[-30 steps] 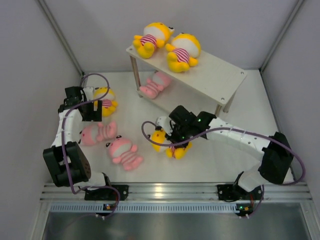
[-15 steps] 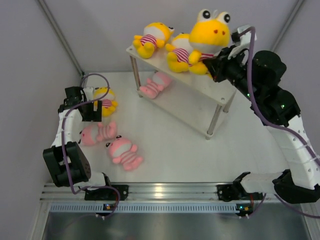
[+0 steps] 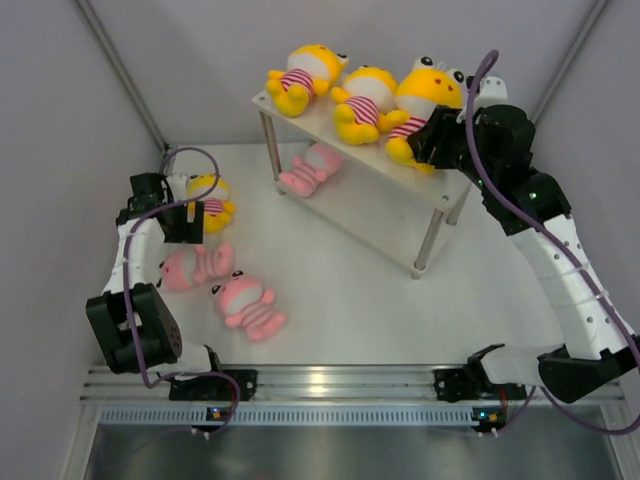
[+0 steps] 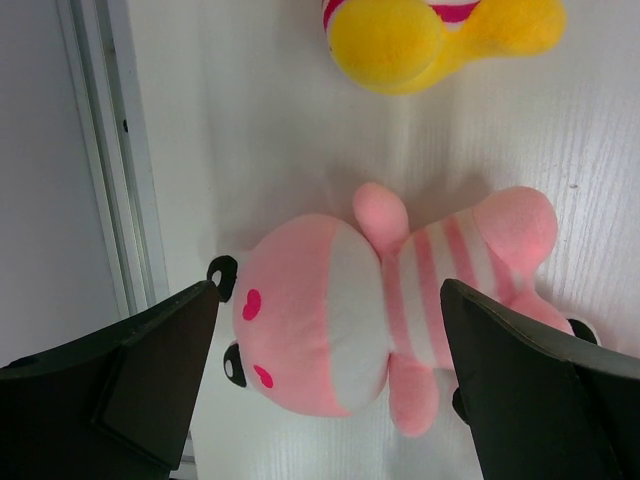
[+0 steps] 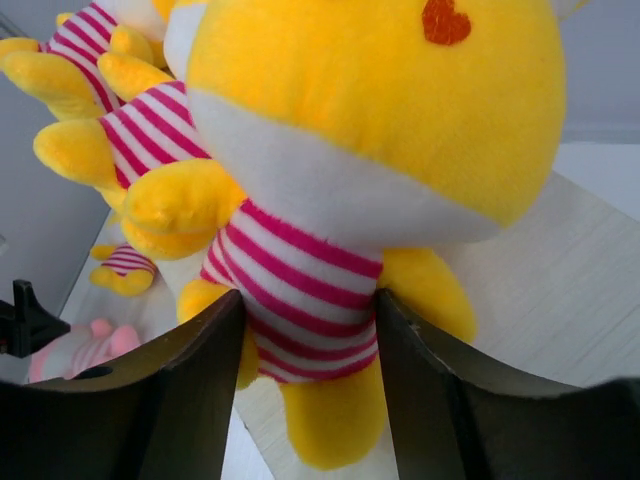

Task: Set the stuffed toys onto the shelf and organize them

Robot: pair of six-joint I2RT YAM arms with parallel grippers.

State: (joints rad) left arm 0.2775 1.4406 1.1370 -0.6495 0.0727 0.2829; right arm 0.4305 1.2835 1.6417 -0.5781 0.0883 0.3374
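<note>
Releasing a yellow toy (image 3: 430, 85) on the shelf (image 3: 405, 172)
Right claw (image 5: 310, 300) flanks its belly, grip unclear; we'd spread fully, then back straight off. Left claw (image 4: 327, 295) spread.

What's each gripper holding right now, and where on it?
Left gripper: nothing, open over a pink toy. Right gripper flanks the striped torso of the yellow toy on the shelf; grip unclear.
</note>
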